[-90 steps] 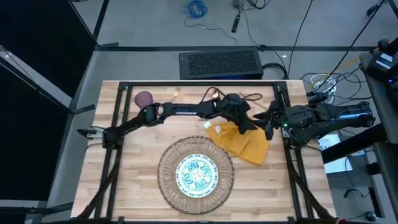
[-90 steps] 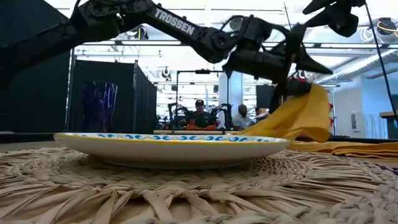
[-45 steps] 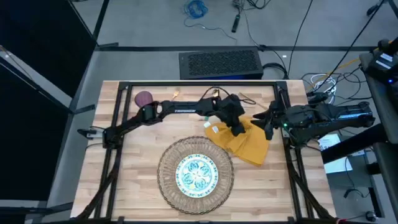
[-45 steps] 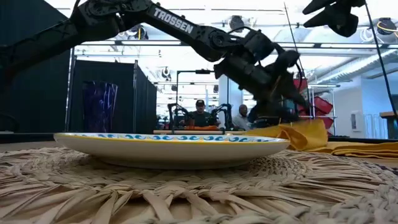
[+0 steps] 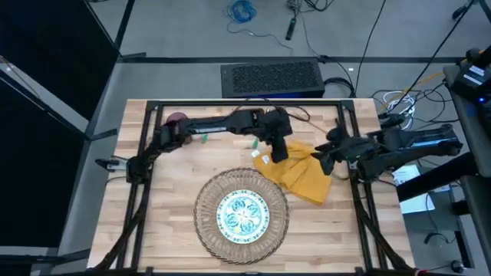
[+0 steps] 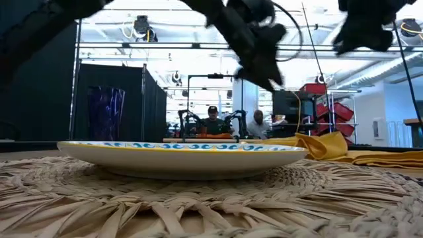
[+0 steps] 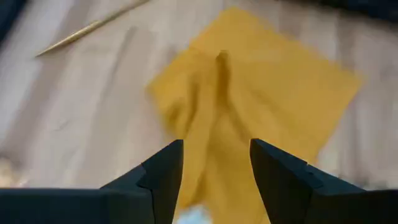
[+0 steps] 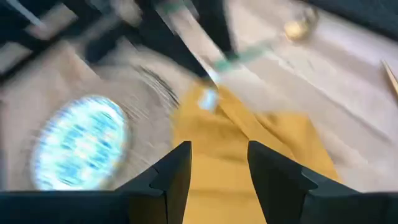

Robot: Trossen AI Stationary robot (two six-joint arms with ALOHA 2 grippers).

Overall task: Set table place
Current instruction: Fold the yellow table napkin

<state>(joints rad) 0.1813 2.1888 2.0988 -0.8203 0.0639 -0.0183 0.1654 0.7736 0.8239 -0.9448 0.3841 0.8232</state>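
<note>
The yellow napkin (image 5: 305,176) lies crumpled on the table, to the right of the round woven mat (image 5: 201,216) that bears the white and teal plate (image 5: 242,213). My left gripper (image 7: 214,148) hangs open above the napkin's (image 7: 249,93) left part, clear of it. My right gripper (image 8: 217,152) is also open, above the napkin's (image 8: 249,158) right part. In the low view the napkin (image 6: 330,145) rests bunched up behind the plate (image 6: 178,155). A teal-handled gold utensil (image 8: 249,55) lies on the table beyond the napkin. The purple cup (image 5: 176,119) stands at the far left, partly behind the left arm.
The black frame (image 5: 245,103) runs around the tabletop, with posts at its sides. A thin gold piece (image 7: 87,28) lies on the planks near the napkin. Bare planks show to the left of the mat. People sit in the room beyond the table (image 6: 213,119).
My left gripper has set down the raised part of the napkin, let go of it and gone up and a little toward the far edge. The napkin, first hanging from the fingers, now lies low and crumpled on the table.
</note>
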